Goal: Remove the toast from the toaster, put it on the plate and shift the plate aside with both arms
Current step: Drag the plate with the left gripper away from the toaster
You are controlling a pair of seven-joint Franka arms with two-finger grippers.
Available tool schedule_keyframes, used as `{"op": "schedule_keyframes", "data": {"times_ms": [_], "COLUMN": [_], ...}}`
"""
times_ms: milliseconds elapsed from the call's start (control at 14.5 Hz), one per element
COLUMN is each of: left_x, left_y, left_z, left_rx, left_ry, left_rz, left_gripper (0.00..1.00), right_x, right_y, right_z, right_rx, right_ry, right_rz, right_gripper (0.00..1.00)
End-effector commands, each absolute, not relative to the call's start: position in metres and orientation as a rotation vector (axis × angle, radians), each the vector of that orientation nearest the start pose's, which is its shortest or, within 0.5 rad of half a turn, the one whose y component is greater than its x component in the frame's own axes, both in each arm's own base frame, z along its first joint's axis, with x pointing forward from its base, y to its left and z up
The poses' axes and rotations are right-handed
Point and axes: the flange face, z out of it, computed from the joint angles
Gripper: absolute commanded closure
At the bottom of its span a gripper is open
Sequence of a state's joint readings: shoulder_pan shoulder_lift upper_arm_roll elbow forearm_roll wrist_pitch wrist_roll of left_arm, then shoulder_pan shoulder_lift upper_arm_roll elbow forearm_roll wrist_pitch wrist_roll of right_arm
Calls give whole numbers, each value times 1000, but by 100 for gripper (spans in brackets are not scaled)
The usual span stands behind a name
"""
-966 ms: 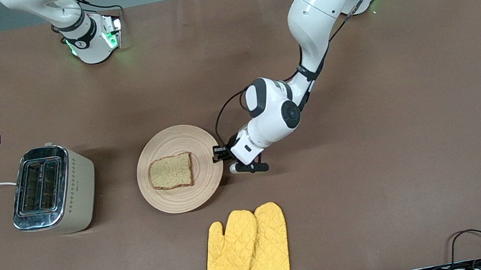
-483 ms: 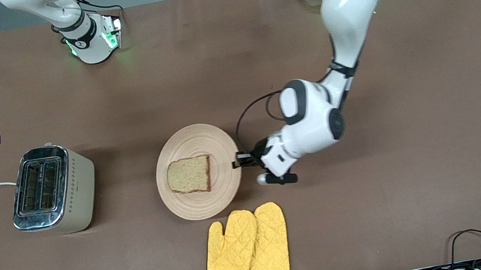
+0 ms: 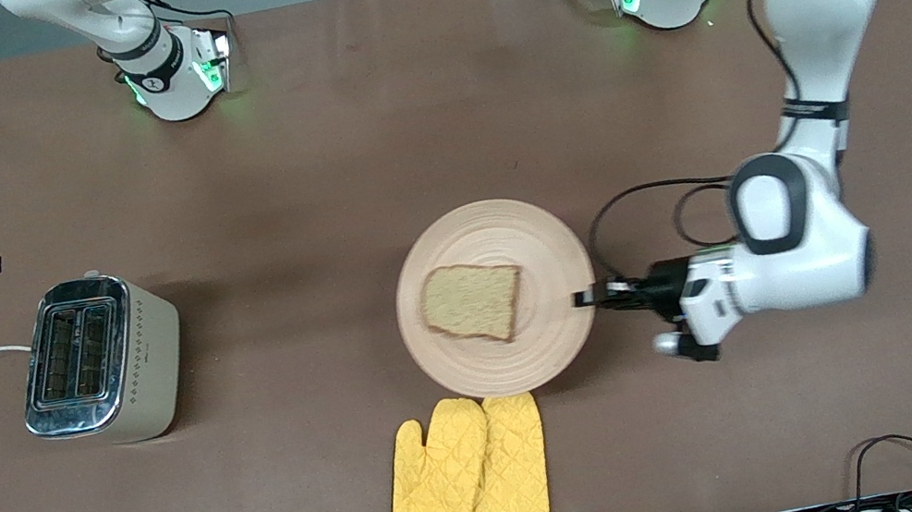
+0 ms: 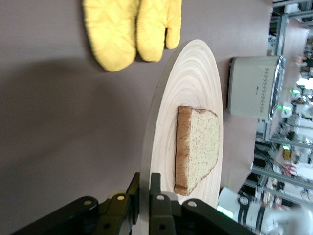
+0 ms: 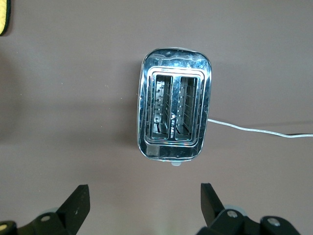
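My left gripper clenches the plate rim at three o'clock to carry it, toast centred on it; my right gripper waits spread above the emptied toaster.

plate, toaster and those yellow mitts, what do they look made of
Plate: likely wood or bamboo, matte pale tan; concentric ring grain shows. Toaster: beige matte sides, plastic or painted metal, hard to say; top looks like polished chrome, mirror reflections. Mitts: quilted yellow fabric with diamond stitching, dark trim at the cuffs.
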State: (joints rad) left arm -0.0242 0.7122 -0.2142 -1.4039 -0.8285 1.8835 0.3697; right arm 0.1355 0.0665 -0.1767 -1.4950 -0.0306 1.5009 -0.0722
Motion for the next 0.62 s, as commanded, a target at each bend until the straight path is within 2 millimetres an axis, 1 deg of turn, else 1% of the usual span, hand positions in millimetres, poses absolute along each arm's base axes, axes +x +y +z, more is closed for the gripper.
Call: {"op": "schedule_keyframes", "data": {"times_ms": [0, 207, 276, 345, 414, 552], "left_x": [686, 683, 679, 676, 672, 665], "left_y": [-103, -8, 28, 57, 82, 112], "left_z": [287, 255, 247, 234, 224, 206], "left_rx": [2132, 2091, 2086, 2085, 2086, 2081], "left_ry": [-279, -288, -261, -233, -220, -183], "left_rz": [-181, -123, -96, -77, -55, -41], "left_gripper": [100, 100, 100, 100, 100, 100], "right_x": [569, 569, 569, 569, 569, 569], "right_y": [-22, -22, -23, -22, -22, -22], "right_z": [621, 621, 621, 621, 621, 621], "right_rx": [-3189, -3189, -3191, -3189, -3189, -3189], "right_ry": [-51, -53, -53, -53, -53, -53], "right_rz": [101, 101, 98, 98, 98, 98], "right_gripper": [0, 0, 0, 0, 0, 0]}}
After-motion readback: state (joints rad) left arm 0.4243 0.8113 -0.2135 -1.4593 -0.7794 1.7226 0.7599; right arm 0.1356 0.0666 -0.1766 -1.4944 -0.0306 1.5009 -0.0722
